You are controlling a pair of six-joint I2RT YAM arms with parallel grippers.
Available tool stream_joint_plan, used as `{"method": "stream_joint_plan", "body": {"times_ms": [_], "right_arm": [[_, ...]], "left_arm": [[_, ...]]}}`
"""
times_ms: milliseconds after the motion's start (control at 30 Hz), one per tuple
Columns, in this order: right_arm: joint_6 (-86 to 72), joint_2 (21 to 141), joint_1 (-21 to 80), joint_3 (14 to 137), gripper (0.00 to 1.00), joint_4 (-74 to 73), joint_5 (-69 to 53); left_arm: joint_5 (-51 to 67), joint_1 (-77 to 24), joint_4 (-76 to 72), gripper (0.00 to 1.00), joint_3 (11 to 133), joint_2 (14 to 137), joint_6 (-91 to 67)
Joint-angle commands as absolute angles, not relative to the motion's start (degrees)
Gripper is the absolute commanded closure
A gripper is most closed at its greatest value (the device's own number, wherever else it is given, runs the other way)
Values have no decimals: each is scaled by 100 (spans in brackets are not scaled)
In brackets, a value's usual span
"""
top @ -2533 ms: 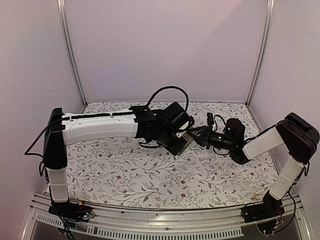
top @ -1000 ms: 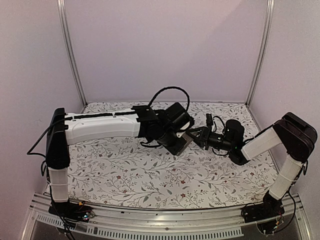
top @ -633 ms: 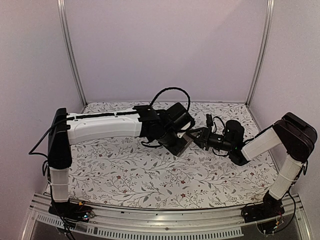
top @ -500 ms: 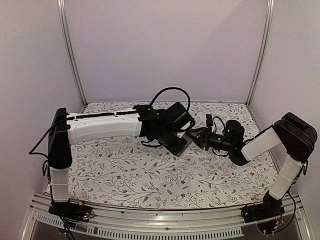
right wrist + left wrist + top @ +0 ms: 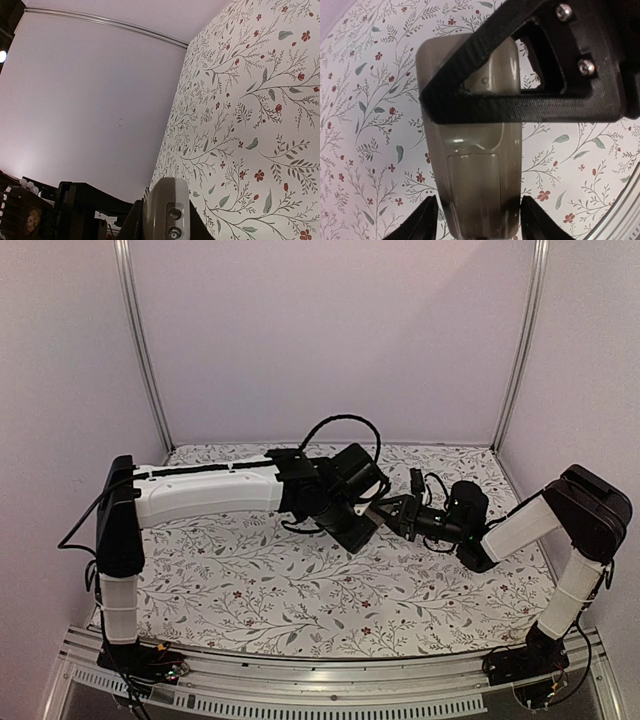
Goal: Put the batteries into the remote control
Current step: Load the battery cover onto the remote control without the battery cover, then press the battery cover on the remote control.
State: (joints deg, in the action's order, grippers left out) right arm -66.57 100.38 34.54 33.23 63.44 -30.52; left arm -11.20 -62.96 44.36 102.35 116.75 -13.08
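Grey-tan plastic, back side up: found the remote control (image 5: 472, 165) so, seemingly carried above the floral desk (image 5: 370, 100) rather than laid on it. Traced its long axis straight out from the left pincer (image 5: 477, 225), in line with that arm's reach, and crosswise to the right pincer (image 5: 165, 222).

Found the left pincer parted at the remote's cover end, a fingertip (image 5: 422, 227) along each long edge, with a thin dark sliver between pad and plastic on both sides — flanking, by the look of it, not gripping. Found the right pincer clamped on the remote's other half, one black finger (image 5: 520, 107) pressed flat across the back, its mate presumably underneath and hidden. Judged the right arm the sole carrier at this moment.

Made out the battery cover (image 5: 472, 195) as a rectangular outline at the end between the left fingertips, apparently seated in place. Saw no batteries anywhere around the remote in any view; could not place them to either side of it, nor name the nearer arm.

Judged the task nearly done: cover on, cells unseen. Reckoned the coming move to hinge on that alignment — remote pointing lengthwise at the left pincer, cover end closest to it. So gave any slide of the cover along the long axis to the left arm, with the right bracing from the far half. Flagged one risk: a single crosswise clamp, liable to let the remote pivot under a push.
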Motion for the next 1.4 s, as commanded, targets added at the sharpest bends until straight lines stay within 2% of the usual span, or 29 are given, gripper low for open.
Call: {"method": "stream_joint_plan", "body": {"times_ms": [0, 133, 267, 300, 700, 833, 967, 1367], "right_arm": [[-6785, 10072, 3498, 3357, 100, 6802, -3210], [-6798, 10096, 3500, 3349, 100, 6798, -3217], [-6803, 10141, 3492, 3349, 100, 6803, -3230], [-6803, 10151, 3496, 3356, 100, 6803, -3240], [-6772, 10169, 3460, 3487, 100, 6832, -3472], [-6823, 10193, 3456, 3522, 100, 7032, -3624], [-6879, 10219, 3464, 3566, 100, 7097, -3701], [-6988, 10251, 3510, 3638, 100, 7253, -3796]], "left_arm": [[-1307, -6184, 4521, 40, 10227, 11631, -1257], [-1390, -6128, 4500, 26, 10222, 11486, -1219], [-1237, -6126, 4411, 2, 10198, 11300, -1126], [-1152, -6126, 4355, 1, 10166, 11223, -1114], [950, -5575, 2991, 1, 8456, 9877, -1488], [1272, -5371, 2892, 9, 8211, 9863, -1629], [1422, -5326, 2859, 17, 8190, 9953, -1648], [1150, -5335, 2955, 19, 8305, 10239, -1599]]}}
